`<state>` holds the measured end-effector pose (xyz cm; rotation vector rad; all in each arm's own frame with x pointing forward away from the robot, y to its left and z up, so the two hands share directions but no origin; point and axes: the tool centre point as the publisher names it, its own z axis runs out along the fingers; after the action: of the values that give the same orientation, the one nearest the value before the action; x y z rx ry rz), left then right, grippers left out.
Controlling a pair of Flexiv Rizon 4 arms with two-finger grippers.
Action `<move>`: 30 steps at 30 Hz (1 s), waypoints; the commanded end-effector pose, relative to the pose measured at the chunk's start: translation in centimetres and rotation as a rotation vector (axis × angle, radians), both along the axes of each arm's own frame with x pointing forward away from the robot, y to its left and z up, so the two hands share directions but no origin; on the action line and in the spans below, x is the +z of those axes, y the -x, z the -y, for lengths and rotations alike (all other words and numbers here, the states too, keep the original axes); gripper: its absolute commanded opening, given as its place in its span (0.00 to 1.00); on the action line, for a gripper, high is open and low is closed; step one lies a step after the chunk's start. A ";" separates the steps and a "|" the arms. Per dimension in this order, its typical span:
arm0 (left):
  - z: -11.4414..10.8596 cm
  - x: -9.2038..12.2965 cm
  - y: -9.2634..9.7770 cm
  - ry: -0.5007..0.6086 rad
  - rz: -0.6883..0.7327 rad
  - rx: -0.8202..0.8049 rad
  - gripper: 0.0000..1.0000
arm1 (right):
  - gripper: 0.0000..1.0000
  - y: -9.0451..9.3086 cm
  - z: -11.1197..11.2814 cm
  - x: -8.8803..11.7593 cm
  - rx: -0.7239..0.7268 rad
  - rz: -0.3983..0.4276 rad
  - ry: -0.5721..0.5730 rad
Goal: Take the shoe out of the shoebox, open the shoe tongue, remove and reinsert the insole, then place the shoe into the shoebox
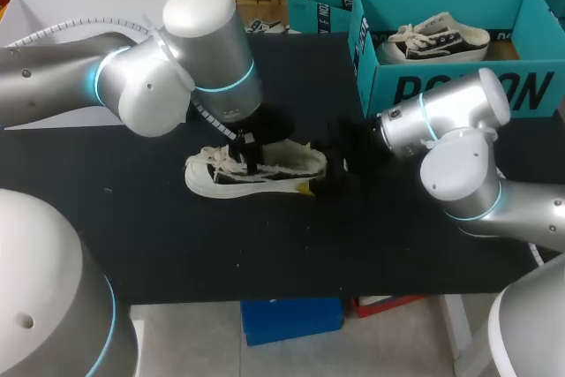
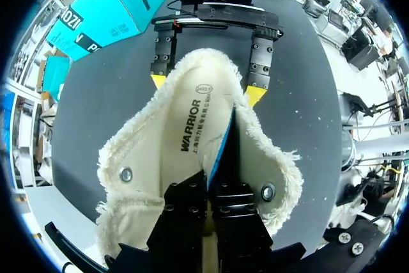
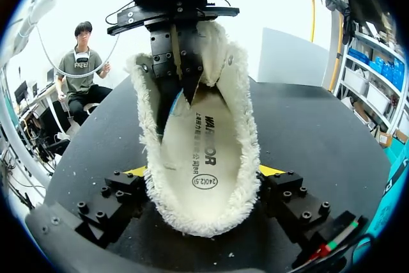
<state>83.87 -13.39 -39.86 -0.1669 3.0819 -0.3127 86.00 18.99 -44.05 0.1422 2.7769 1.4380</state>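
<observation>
Left claw (image 2: 211, 187) pressed together, pinching insole (image 2: 185, 132) edge inside shoe (image 2: 124, 158). Right claw (image 3: 204, 174) clamps heel from both sides. Shoe on desk (image 1: 177, 245), outside shoebox (image 1: 459, 86). Risk: insole folds or slips from thin pinch; shoe twists if heel grip weak. Print on insole and shoebox side, not read off.

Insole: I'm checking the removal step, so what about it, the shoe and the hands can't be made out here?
Insole front end: left wrist view, hidden under the left hand.
Shoe toe: right wrist view, behind the left hand.
Right hand: head view, too dark against the table to make out its grip.
</observation>
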 end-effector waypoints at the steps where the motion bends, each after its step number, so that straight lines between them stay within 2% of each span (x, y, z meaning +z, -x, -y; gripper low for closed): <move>1: -0.6 0.0 0.0 0.025 -0.006 -0.006 0.00 | 0.00 -0.1 -0.3 -0.2 -0.002 0.000 0.001; 30: -1.1 1.1 -0.1 0.115 -0.036 -0.030 0.00 | 0.00 -0.1 -0.3 -0.2 -0.002 0.000 0.001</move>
<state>84.08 -12.76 -38.93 -0.1381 3.1087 -0.4725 85.98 19.18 -44.02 0.1417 2.7776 1.4372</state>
